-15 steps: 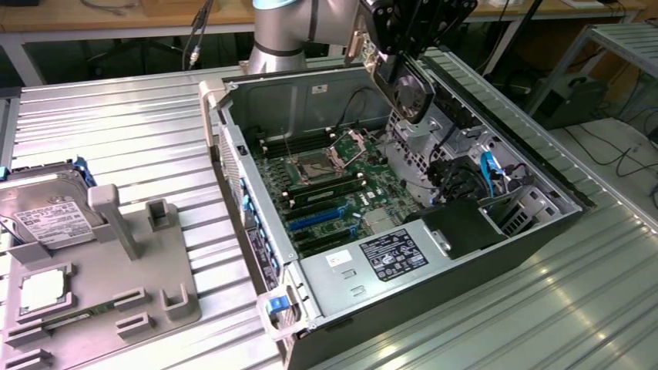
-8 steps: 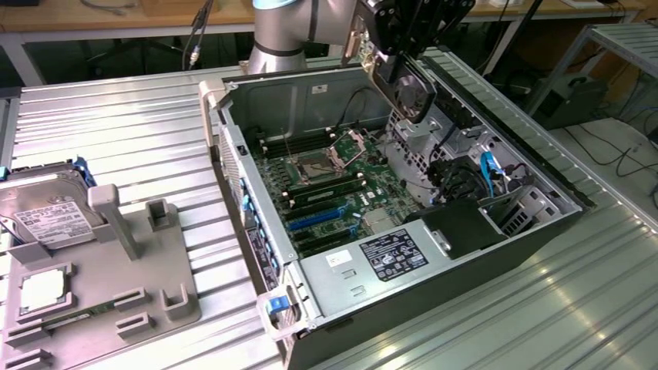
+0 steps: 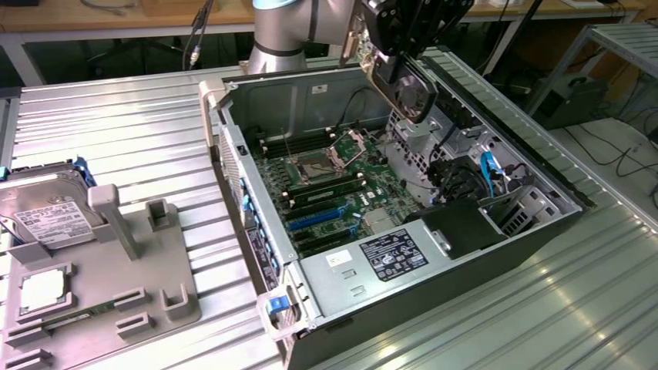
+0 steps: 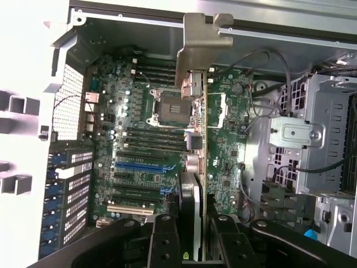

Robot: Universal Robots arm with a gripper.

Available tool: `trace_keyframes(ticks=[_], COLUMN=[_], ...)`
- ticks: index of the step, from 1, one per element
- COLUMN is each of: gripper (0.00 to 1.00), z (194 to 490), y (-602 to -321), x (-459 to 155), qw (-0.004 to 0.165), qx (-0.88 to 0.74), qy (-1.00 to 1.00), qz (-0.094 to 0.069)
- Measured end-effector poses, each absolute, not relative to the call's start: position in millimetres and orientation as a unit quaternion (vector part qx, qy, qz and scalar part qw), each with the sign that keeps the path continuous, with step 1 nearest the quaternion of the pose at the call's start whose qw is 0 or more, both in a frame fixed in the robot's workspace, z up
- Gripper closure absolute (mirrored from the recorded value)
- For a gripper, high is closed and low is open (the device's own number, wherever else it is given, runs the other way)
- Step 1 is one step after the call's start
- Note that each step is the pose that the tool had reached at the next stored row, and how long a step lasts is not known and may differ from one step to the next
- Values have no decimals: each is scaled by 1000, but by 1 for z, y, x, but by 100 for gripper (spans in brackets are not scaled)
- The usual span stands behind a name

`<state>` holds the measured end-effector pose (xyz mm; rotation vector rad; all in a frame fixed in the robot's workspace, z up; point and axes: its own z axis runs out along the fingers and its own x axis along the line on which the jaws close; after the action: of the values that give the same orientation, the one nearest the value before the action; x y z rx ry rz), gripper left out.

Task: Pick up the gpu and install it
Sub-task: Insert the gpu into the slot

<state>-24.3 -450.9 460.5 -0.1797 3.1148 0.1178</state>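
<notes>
Hanging over the far end of the open computer case (image 3: pixel 463 308), the gpu (image 3: pixel 406 86) is clamped in the robot's pincer (image 3: pixel 396 54), its jaws set narrow on the card's upper end. Open room lies below it, between the case walls. The card's long axis runs steeply downward, fan shroud facing the exterior camera. The wrist view shows the card edge-on, silver bracket (image 4: pixel 199 42) leading, above the motherboard (image 4: pixel 139 139) and its blue slot (image 4: pixel 139 166).
</notes>
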Motion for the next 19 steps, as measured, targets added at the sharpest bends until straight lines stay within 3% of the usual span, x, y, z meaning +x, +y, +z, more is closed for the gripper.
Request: trace_keyframes(ticks=[19], gripper=[72], z=[460], y=[-452], x=[-24], qw=[8], qx=[-93], qy=[995], qz=[38])
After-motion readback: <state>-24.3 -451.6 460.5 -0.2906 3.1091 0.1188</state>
